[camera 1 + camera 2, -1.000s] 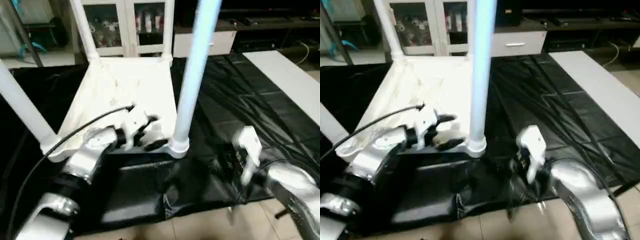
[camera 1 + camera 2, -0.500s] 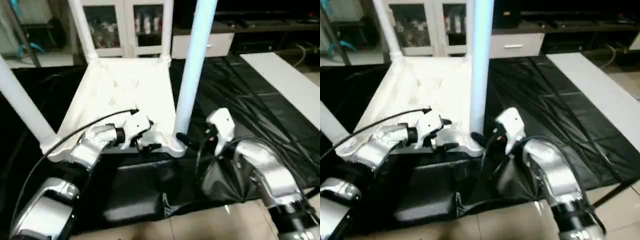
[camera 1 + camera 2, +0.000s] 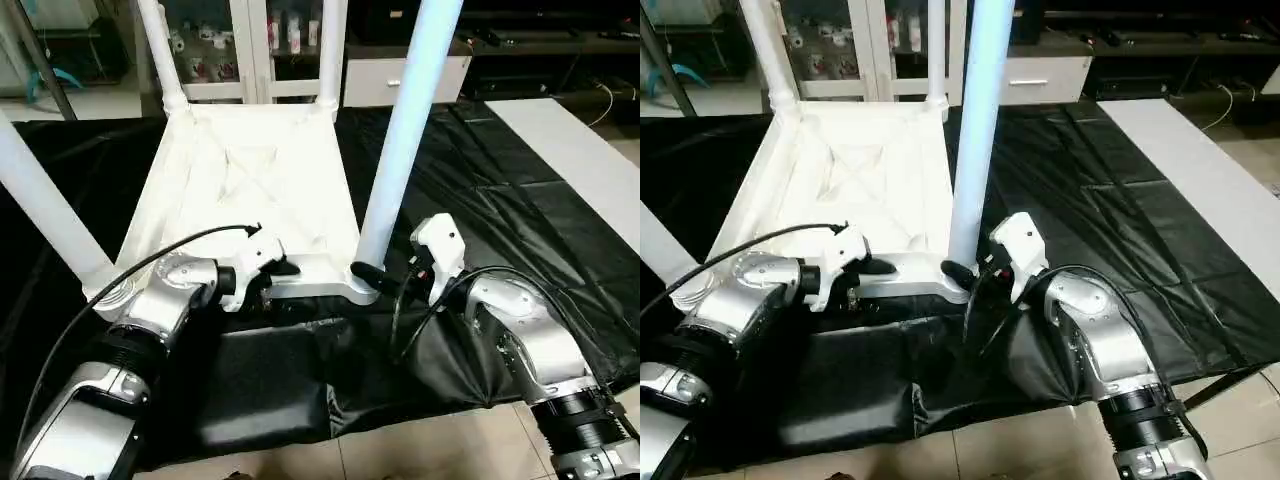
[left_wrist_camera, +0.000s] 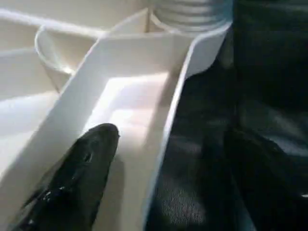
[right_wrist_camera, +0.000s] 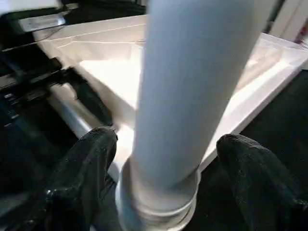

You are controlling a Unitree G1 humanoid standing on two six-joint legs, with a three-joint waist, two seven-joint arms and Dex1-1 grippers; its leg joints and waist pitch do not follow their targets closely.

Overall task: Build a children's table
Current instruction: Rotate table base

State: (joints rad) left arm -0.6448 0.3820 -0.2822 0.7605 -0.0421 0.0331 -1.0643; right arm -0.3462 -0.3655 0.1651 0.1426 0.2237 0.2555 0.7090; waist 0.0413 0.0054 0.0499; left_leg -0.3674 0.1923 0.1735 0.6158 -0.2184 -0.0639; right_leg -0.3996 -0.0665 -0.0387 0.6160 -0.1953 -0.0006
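head views look down; wrist views sit close to tabletop (image 3: 250,180).

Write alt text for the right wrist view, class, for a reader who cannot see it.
A white tube leg stands upright in a corner socket of the upturned tabletop, between the right tool's two open black fingers, which flank its base without clearly touching it.
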